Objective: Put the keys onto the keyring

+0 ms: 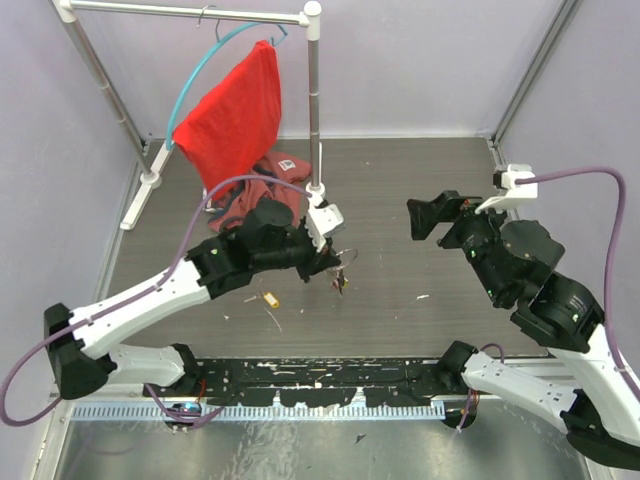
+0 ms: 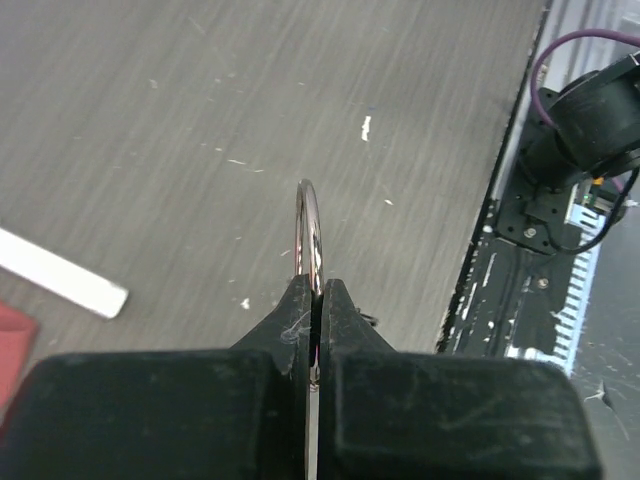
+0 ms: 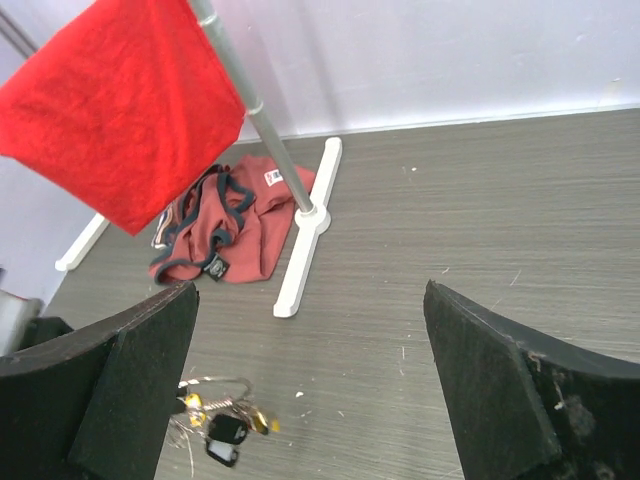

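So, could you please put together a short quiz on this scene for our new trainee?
1. True or false: the right end effector is shut.
2. Which one grips the keyring? A) the left end effector B) the right end effector
3. Fill in: the hanging cloth is ____ in colour.

Key: 1 false, its fingers stand wide apart; 2 A; 3 red.

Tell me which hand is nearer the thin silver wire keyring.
Left. The left hand is shut on the thin silver wire keyring; the right hand hovers open, apart on its right.
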{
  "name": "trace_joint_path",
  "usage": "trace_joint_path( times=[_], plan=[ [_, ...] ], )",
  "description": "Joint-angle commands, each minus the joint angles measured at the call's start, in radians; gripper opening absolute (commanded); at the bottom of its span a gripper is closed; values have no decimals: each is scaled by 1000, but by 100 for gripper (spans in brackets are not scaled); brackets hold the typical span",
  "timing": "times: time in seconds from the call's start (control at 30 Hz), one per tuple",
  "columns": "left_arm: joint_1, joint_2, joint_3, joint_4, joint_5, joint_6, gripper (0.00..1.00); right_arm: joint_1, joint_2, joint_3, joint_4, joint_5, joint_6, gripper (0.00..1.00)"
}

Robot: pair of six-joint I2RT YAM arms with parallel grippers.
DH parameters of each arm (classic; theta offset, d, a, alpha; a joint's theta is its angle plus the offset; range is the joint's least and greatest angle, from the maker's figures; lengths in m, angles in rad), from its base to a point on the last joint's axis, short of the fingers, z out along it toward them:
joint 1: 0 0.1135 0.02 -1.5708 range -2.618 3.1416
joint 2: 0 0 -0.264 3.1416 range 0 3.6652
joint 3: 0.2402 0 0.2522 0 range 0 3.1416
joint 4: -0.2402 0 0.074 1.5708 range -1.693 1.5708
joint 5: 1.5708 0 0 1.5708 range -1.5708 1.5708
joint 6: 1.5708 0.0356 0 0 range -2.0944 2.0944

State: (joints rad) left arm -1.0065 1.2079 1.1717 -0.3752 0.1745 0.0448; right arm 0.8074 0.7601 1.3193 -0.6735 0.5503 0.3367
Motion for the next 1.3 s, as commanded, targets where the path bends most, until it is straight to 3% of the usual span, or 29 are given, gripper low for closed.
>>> trace_joint_path(
  times=[0.0,0.23,0.67,0.9,1.03,1.17,1.27],
  plan=[
    [2,69,-28,189,134,-122,0,-4,-26,-12,31,80,31,100],
    [3,252,-49,284,162,-158,3,-4,-46,-21,-13,105,40,100],
    [104,496,3,260,156,-111,19,-4,-41,-54,-37,88,76,100],
    [149,482,-40,279,39,-110,41,-4,-17,-100,-39,65,72,100],
    [192,431,-29,211,-59,-148,64,-4,26,-145,-47,52,91,100],
    [272,381,21,36,-208,-270,96,-17,95,-159,-54,-20,78,100],
    [335,354,93,-165,-288,-346,98,-166,137,-172,-18,-248,61,100]
  ],
)
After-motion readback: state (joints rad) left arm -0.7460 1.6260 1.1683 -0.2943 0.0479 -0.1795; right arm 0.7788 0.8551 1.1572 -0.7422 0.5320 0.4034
